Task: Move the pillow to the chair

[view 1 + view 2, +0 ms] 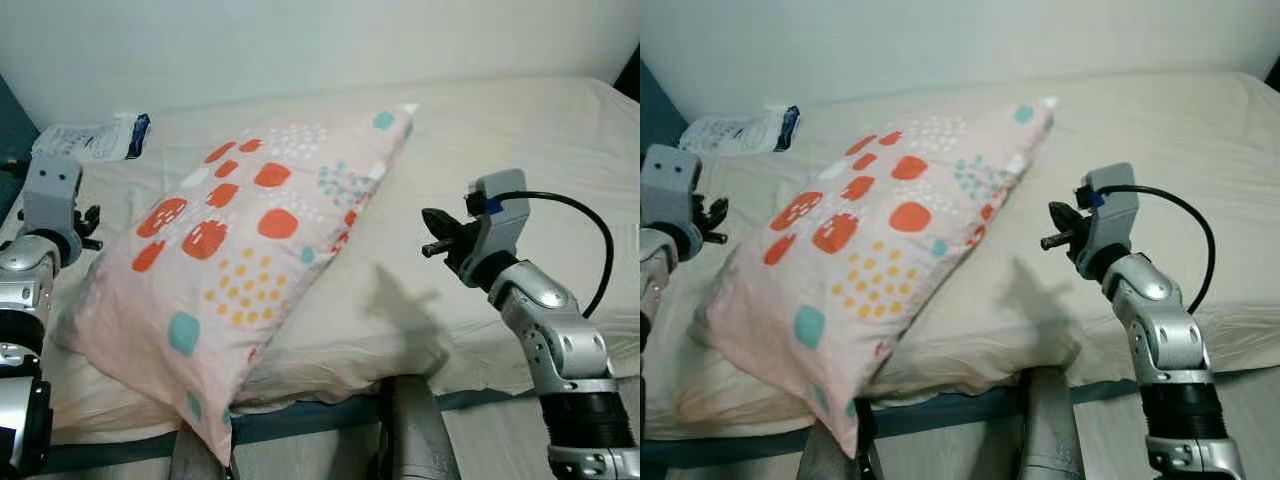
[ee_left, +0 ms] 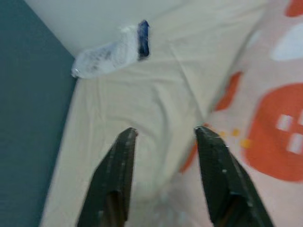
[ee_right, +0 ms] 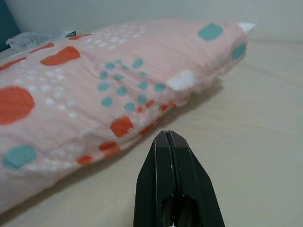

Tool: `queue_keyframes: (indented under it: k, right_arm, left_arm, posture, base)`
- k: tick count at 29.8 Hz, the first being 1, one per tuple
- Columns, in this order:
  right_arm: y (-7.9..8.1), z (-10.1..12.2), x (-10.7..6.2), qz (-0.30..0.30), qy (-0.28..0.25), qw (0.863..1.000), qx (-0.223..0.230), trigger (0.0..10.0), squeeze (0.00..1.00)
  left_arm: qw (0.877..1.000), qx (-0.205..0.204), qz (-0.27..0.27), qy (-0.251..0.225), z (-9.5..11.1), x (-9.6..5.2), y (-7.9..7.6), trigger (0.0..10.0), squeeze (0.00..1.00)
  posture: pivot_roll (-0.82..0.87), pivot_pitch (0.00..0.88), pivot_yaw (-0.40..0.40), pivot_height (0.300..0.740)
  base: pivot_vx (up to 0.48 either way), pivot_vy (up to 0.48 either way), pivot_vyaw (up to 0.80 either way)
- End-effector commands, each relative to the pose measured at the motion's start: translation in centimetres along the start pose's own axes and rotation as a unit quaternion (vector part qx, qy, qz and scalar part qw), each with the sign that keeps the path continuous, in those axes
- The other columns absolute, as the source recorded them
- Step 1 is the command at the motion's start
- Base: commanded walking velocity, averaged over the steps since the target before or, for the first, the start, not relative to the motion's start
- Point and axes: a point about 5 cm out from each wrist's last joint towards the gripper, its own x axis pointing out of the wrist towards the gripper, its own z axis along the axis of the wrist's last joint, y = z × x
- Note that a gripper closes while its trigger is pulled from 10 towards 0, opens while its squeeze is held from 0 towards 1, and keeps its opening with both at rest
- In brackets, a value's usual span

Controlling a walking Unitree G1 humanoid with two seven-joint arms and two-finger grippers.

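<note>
**Both grippers raised at either side of the pillow on the bed**

Left gripper (image 2: 163,156): the two black fingers (image 2: 116,179) stand apart with a clear gap between them, holding nothing. In the left wrist view the tips hover over the cream sheet at the pillow's edge, one finger overlapping the pink fabric. In the head views this gripper sits at the pillow's left side, about halfway up.

Right gripper (image 3: 169,142): the fingers are pressed together along their full length, with nothing between them. The tip points toward the pillow's long right edge but stays apart from it, above bare sheet. A black cable (image 1: 580,215) loops from the wrist housing back toward the forearm.

Pillow (image 1: 245,250): pink, printed with orange, teal, yellow and white patches. It lies diagonally on the bed (image 1: 500,140), between the two grippers. One corner points toward the far wall; the opposite corner hangs over the near edge of the mattress. Neither gripper grips it.

Surroundings: a white packet with a dark blue end (image 1: 95,138) lies on the sheet at the far left, near the wall and well apart from the pillow. A teal panel (image 2: 28,123) borders the bed on the left.
</note>
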Motion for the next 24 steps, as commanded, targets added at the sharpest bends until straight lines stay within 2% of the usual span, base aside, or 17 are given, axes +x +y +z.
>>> queue_keyframes:
  k: [1,4,5,6,7,8,10,12,13,14,15,16,19,21,24]
  right_arm:
    - [0.1,-0.4,0.3,-0.007,0.003,1.000,0.006,10.0,0.00]
    - [-0.1,-0.5,0.5,-0.021,0.004,1.000,0.015,10.0,0.00]
    - [-0.6,-0.8,0.9,-0.056,0.011,0.998,0.025,10.0,0.00]
    - [-2.0,-1.6,1.8,-0.125,0.030,0.990,0.049,10.0,0.00]
    - [-2.0,-1.6,1.8,-0.125,0.030,0.990,0.049,10.0,0.00]
    - [-2.6,-2.0,2.2,-0.154,0.041,0.985,0.062,10.0,0.00]
    - [-3.2,-3.2,3.4,-0.185,0.077,0.977,0.076,10.0,0.00]
    - [-1.6,-3.6,5.4,-0.138,0.078,0.982,0.104,10.0,0.00]
    - [-1.6,-3.6,5.4,-0.138,0.078,0.982,0.104,10.0,0.00]
    - [-0.7,-3.6,6.1,-0.115,0.075,0.982,0.128,10.0,0.00]
    - [0.5,-3.6,7.1,-0.087,0.072,0.984,0.140,10.0,1.00]
    - [1.2,-3.5,7.6,-0.071,0.072,0.984,0.145,10.0,1.00]
    - [2.0,-3.4,8.1,-0.057,0.068,0.985,0.150,10.0,1.00]
    - [3.0,-3.0,8.8,-0.033,0.053,0.984,0.167,10.0,1.00]
    - [3.2,-2.9,9.0,-0.027,0.048,0.983,0.173,10.0,1.00]
  left_arm:
    - [0.999,0.006,0.042,-0.006,0.2,-0.3,1.8,10.0,1.00]
    - [0.998,-0.001,0.065,-0.017,0.5,-0.3,2.4,10.0,1.00]
    - [0.995,-0.020,0.091,-0.034,1.1,-0.4,3.0,10.0,0.06]
    - [0.991,-0.051,0.105,-0.066,2.0,-0.3,2.9,10.0,0.00]
    - [0.991,-0.051,0.105,-0.066,2.0,-0.3,2.9,10.0,0.00]
    - [0.990,-0.058,0.099,-0.078,2.4,-0.2,2.6,10.0,0.00]
    - [0.990,-0.074,0.066,-0.097,3.0,0.2,0.8,10.0,0.00]
    - [0.991,-0.082,0.010,-0.102,2.8,0.5,-2.6,10.0,0.00]
    - [0.991,-0.082,0.010,-0.102,2.8,0.5,-2.6,10.0,0.00]
    - [0.991,-0.077,-0.014,-0.107,2.8,0.5,-4.0,10.0,0.00]
    - [0.990,-0.079,-0.028,-0.112,2.8,0.4,-5.4,10.0,0.00]
    - [0.989,-0.086,-0.030,-0.114,2.8,0.3,-6.1,10.0,0.00]
    - [0.988,-0.097,-0.025,-0.118,2.8,0.2,-6.6,10.0,0.00]
    - [0.983,-0.128,-0.015,-0.133,2.8,-0.4,-7.3,10.0,0.00]
    - [0.981,-0.135,-0.013,-0.141,2.9,-0.7,-7.5,10.0,0.00]
  posture:
    - [0.00,0.131,0.018,0.536]
    - [0.00,0.132,0.021,0.536]
    - [-0.01,0.134,0.029,0.536]
    - [-0.01,0.138,0.035,0.536]
    - [-0.01,0.138,0.035,0.536]
    - [-0.01,0.138,0.035,0.536]
    - [-0.01,0.140,0.036,0.536]
    - [-0.01,0.146,0.031,0.536]
    - [-0.01,0.146,0.031,0.536]
    - [0.00,0.153,0.025,0.536]
    - [0.00,0.162,0.018,0.536]
    - [0.00,0.162,0.018,0.536]
    - [0.02,0.171,0.010,0.536]
    - [0.03,0.188,0.002,0.536]
    - [0.03,0.190,0.001,0.536]
  base:
    - [0.000,0.000,0.00]
    - [0.000,0.000,0.00]
    - [0.000,0.000,0.00]
    - [0.000,0.000,0.00]
    - [0.000,0.000,0.00]
    - [0.000,0.000,0.00]
    - [0.000,0.000,0.00]
    - [0.000,0.000,0.00]
    - [0.000,0.000,0.00]
    - [0.000,0.000,0.00]
    - [0.000,0.000,0.00]
    - [0.000,0.000,0.00]
    - [0.000,0.000,0.00]
    - [0.000,0.000,0.00]
    - [0.000,0.000,0.00]
